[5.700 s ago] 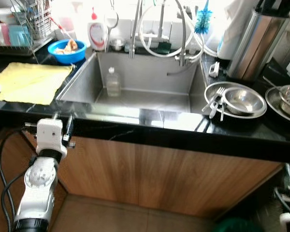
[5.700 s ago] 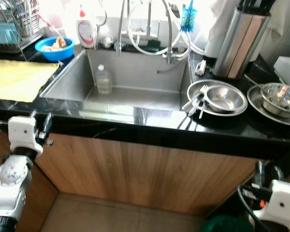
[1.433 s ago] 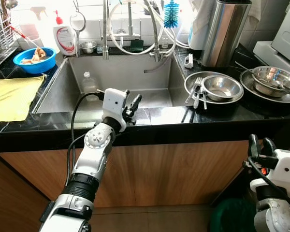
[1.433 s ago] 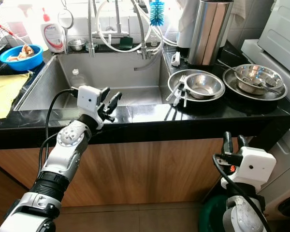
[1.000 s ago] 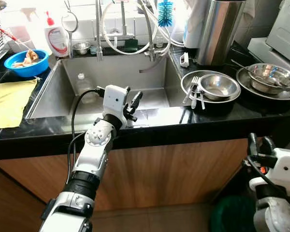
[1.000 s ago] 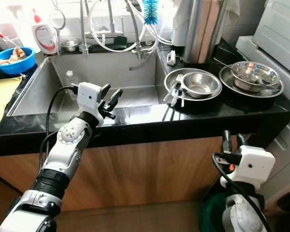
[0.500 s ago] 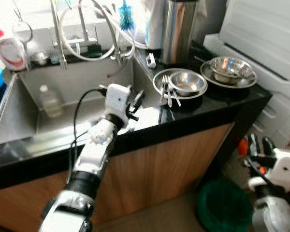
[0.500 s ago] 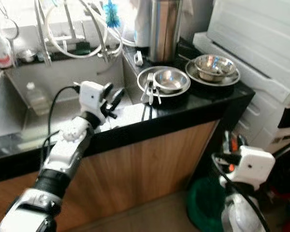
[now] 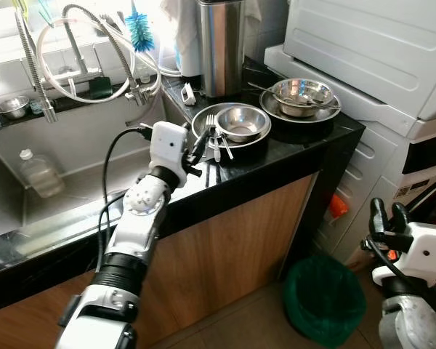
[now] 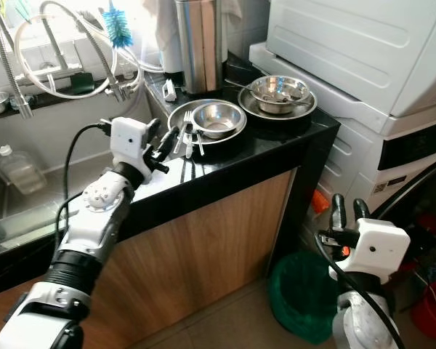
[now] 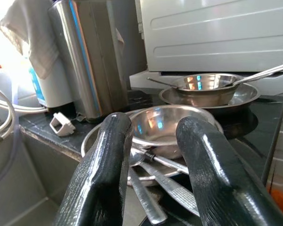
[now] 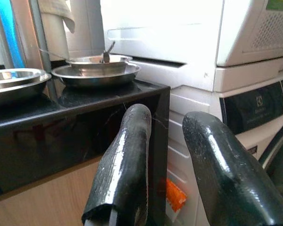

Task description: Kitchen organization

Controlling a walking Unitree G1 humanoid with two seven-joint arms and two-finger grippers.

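A white washing machine (image 9: 370, 65) stands just beside the black bench (image 9: 305, 149) — a green bin (image 9: 327, 294) sits on the floor below. An orange object (image 9: 336, 206) shows between bench and machine — too small to identify.

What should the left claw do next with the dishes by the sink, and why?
Probably ease the left claw forward and down onto the fork. It hovers open just short of the plate that holds the bowl and cutlery, and the loose fork lies nearest its fingers. The right claw hangs idle.
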